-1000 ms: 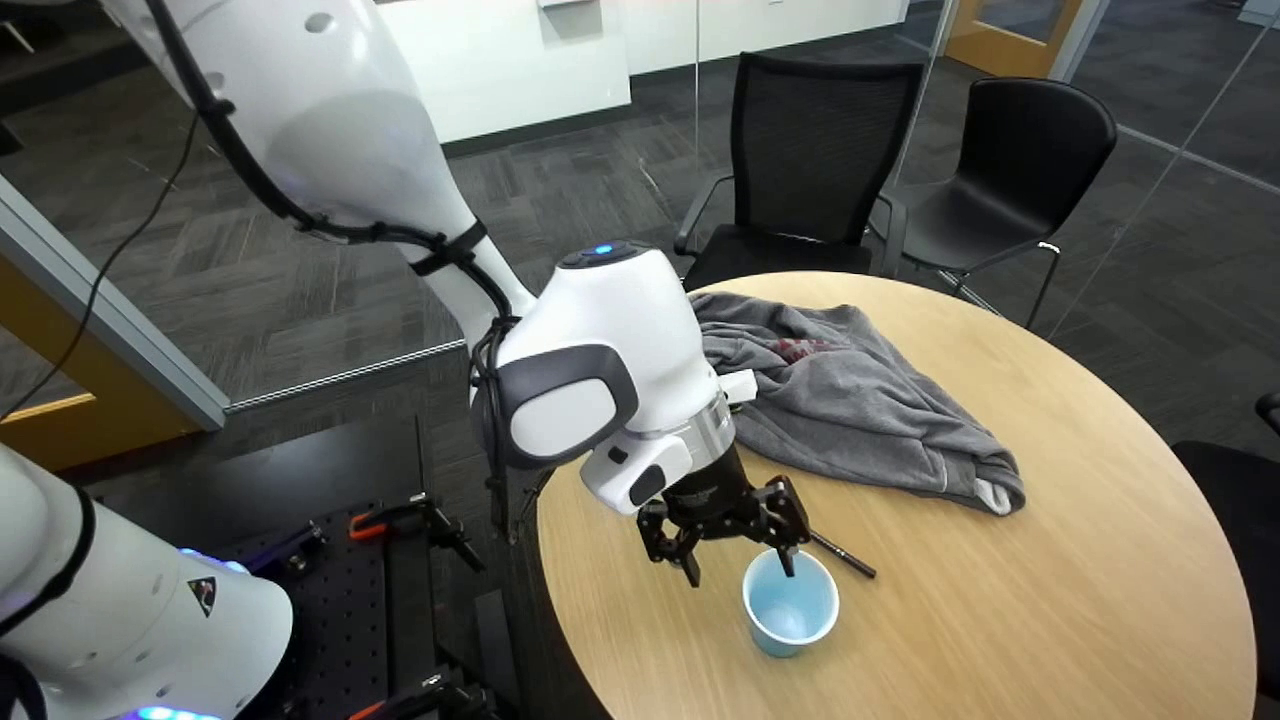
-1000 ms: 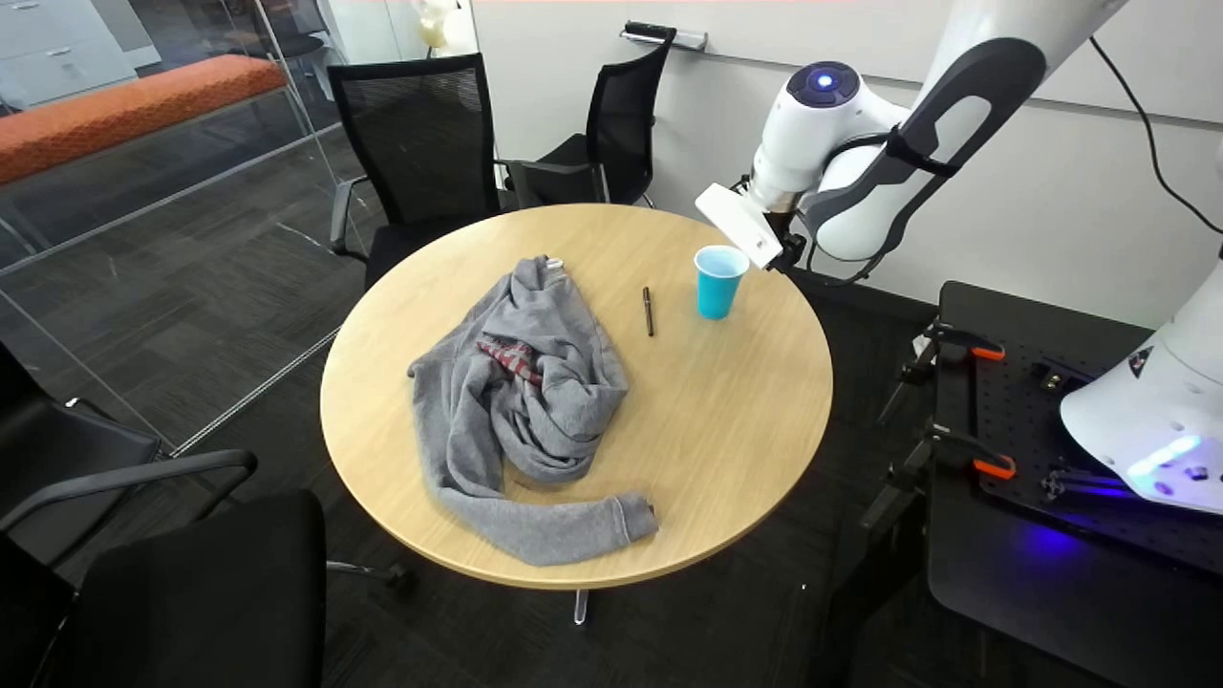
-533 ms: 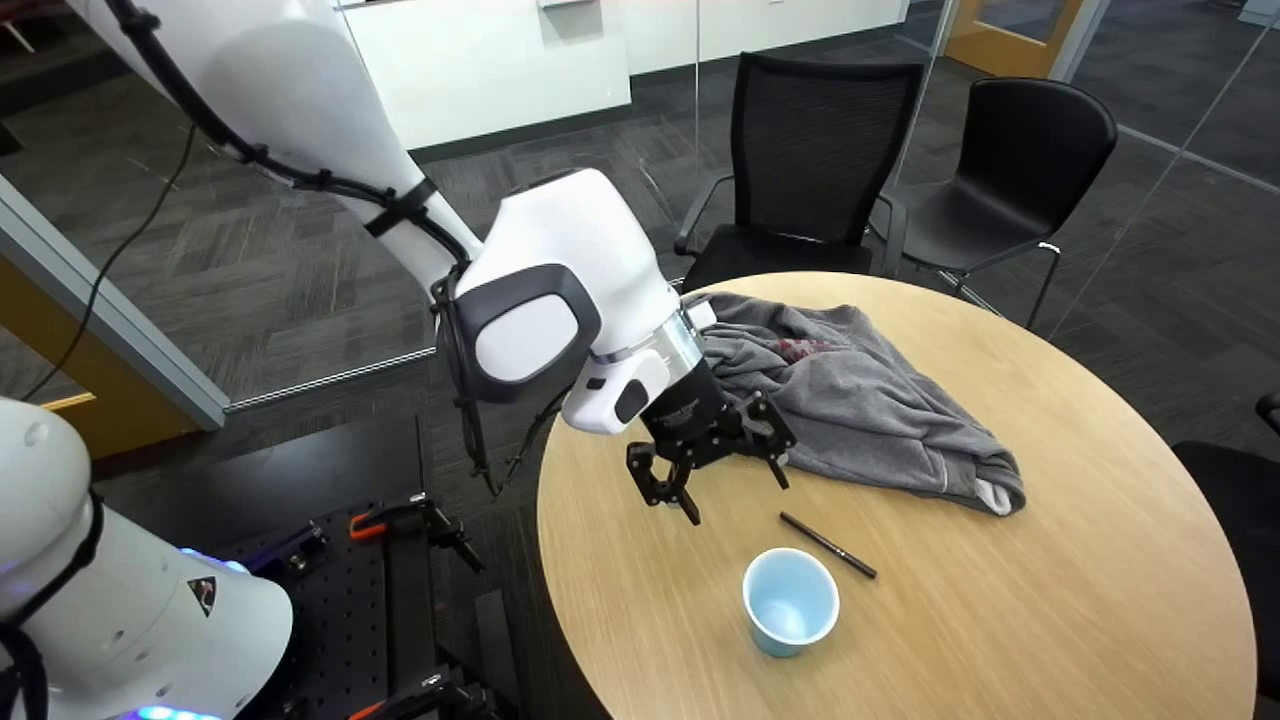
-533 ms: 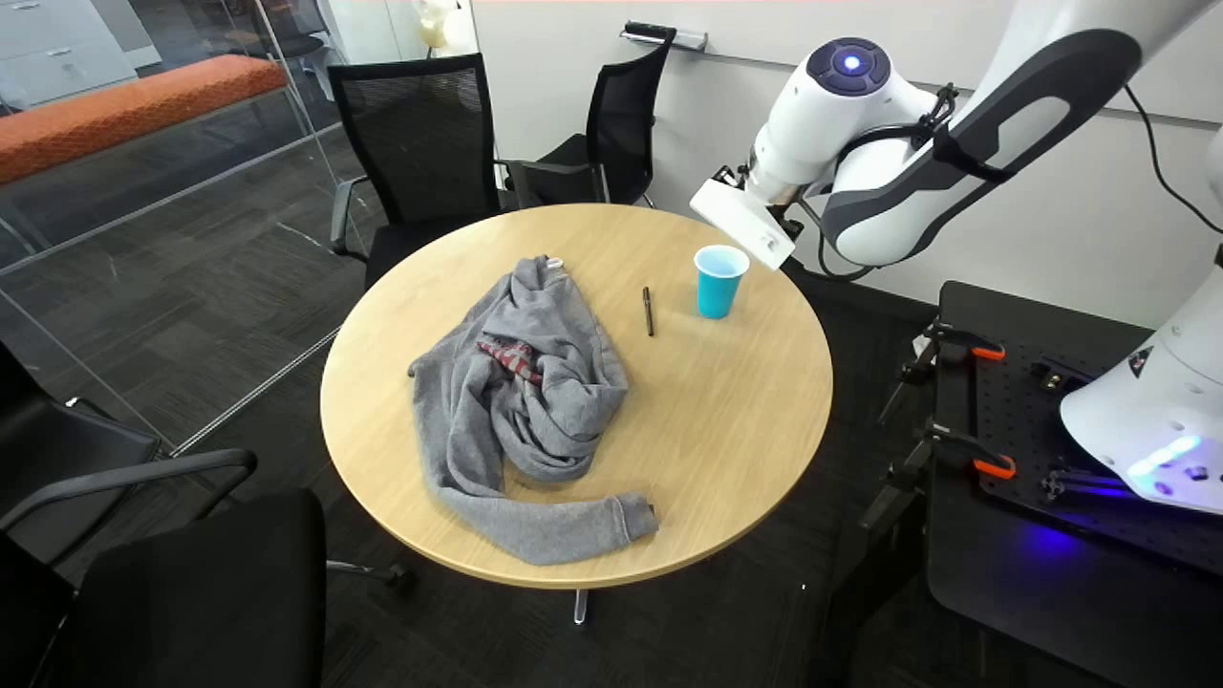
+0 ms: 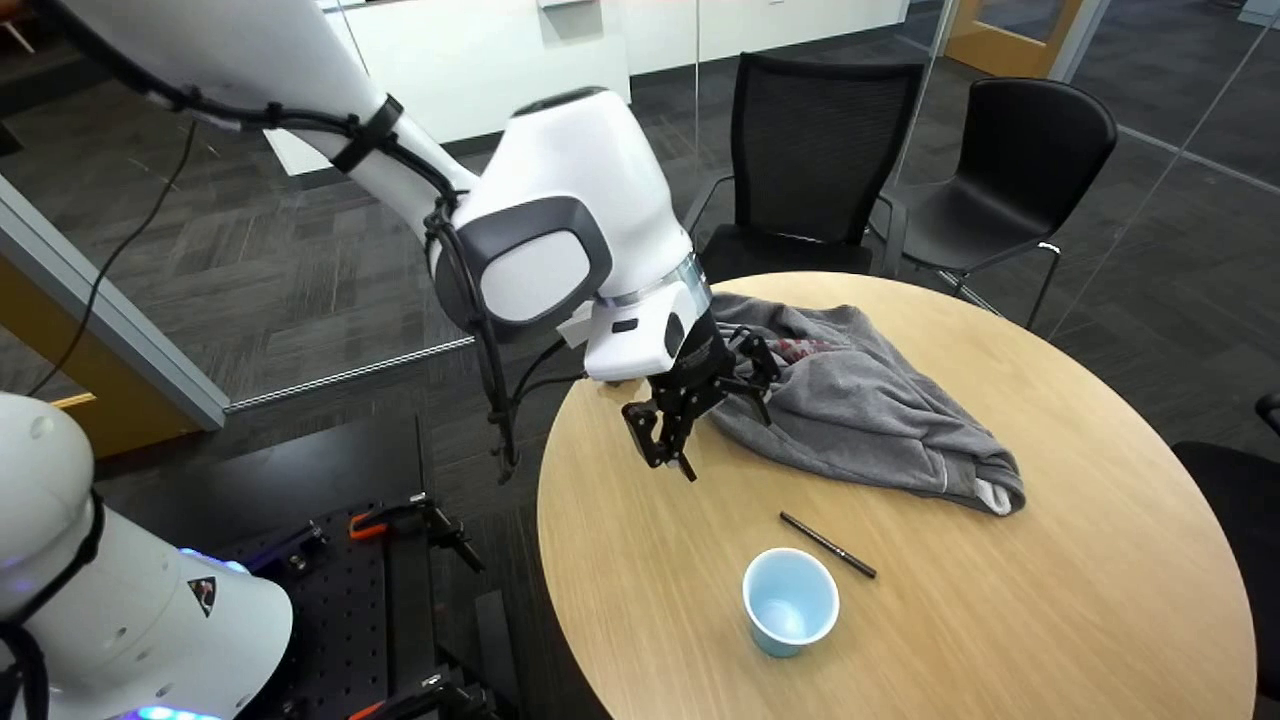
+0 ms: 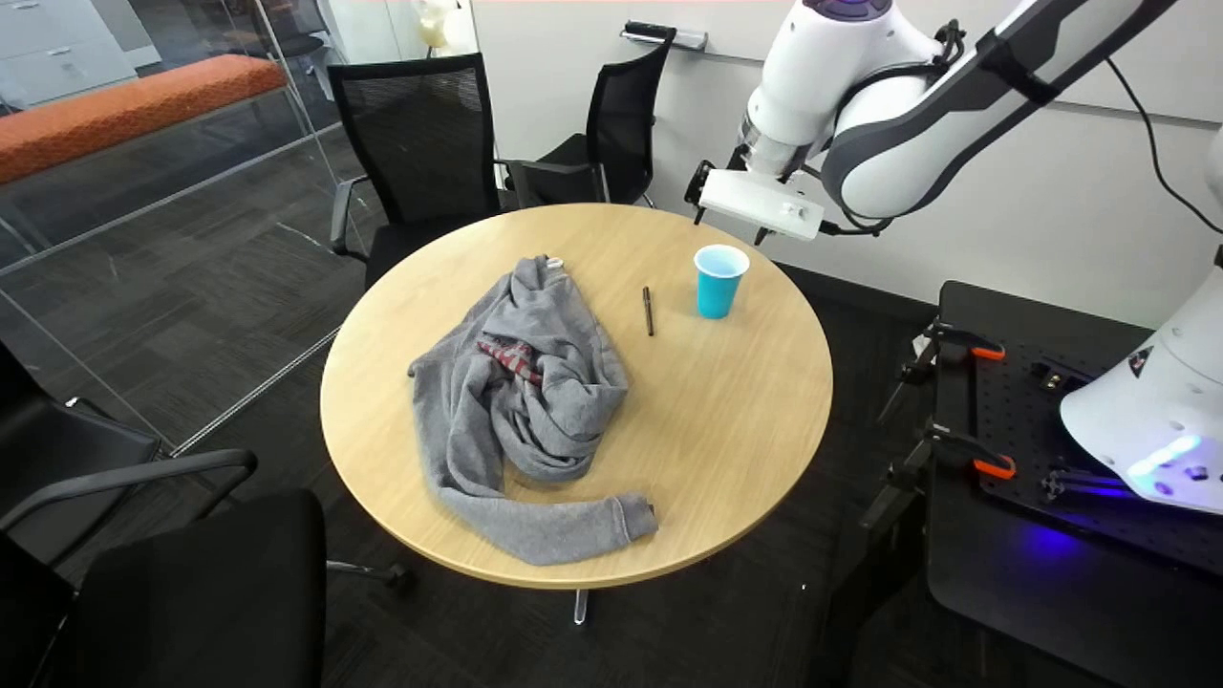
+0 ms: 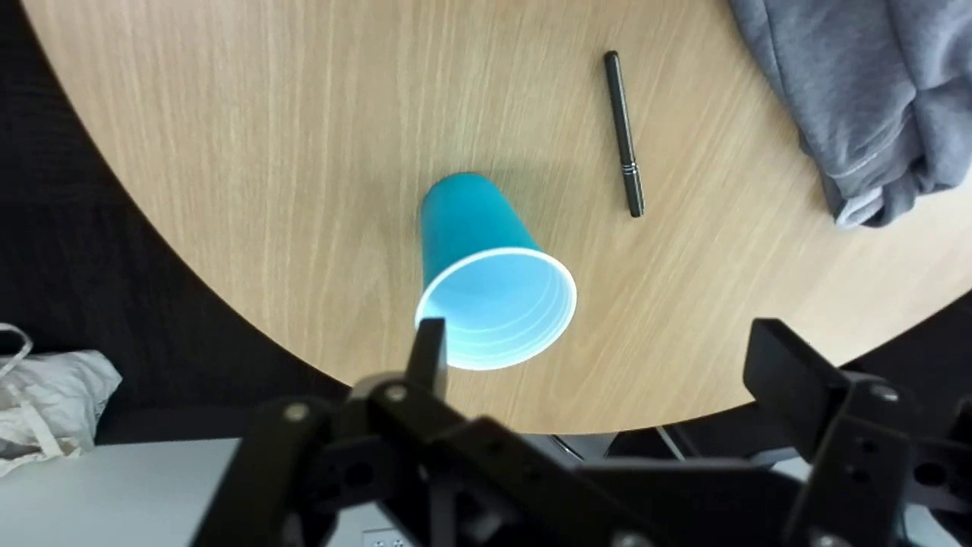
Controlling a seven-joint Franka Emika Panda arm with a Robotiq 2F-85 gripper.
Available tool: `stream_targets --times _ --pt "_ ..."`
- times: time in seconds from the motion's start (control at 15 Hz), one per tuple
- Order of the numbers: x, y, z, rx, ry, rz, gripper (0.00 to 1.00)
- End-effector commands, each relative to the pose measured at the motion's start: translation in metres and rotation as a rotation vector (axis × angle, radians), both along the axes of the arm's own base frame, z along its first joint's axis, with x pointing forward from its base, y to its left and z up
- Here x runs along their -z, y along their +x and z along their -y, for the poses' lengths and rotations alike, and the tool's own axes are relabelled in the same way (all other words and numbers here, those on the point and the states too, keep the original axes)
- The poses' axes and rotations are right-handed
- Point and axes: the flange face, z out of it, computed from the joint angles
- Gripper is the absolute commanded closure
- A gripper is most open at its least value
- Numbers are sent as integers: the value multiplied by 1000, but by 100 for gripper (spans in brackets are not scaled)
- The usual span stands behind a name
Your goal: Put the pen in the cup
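The thin black pen lies flat on the round wooden table in both exterior views [image 5: 828, 545] [image 6: 649, 311] and in the wrist view [image 7: 624, 135]. The light-blue cup stands upright beside it in both exterior views [image 5: 790, 600] [image 6: 718, 287]; it also shows in the wrist view [image 7: 501, 304], where the inside I see looks empty. My gripper is open and empty above the table, apart from pen and cup, in both exterior views [image 5: 728, 447] [image 6: 730, 229]. In the wrist view its fingers [image 7: 596, 328] are wide apart, and the left one overlaps the cup's rim in the picture.
A crumpled grey cloth [image 5: 860, 410] lies on the table [image 5: 1080, 560] on the far side of the pen from the cup. Black chairs [image 6: 420, 143] stand around the table. The robot's black base table [image 6: 1003, 592] with clamps stands apart from it.
My gripper has risen and moved back from over the cup, and the wrist has turned. It has stayed open. The pen, cup and cloth have not moved.
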Motion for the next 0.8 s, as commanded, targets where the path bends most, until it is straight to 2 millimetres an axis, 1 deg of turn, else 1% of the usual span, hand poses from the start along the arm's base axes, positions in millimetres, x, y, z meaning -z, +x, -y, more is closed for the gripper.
stream_targets --times 0.0,0.2,0.4,0.53,0.73 --pt "-27 8 3 -97 38 -147 0" --pt "-41 16 -3 -232 36 -244 0" --pt "-48 25 -9 -375 0 -328 0" --pt "-49 31 -11 -468 -31 -377 0" --pt "-36 42 -13 -587 -76 -457 0"
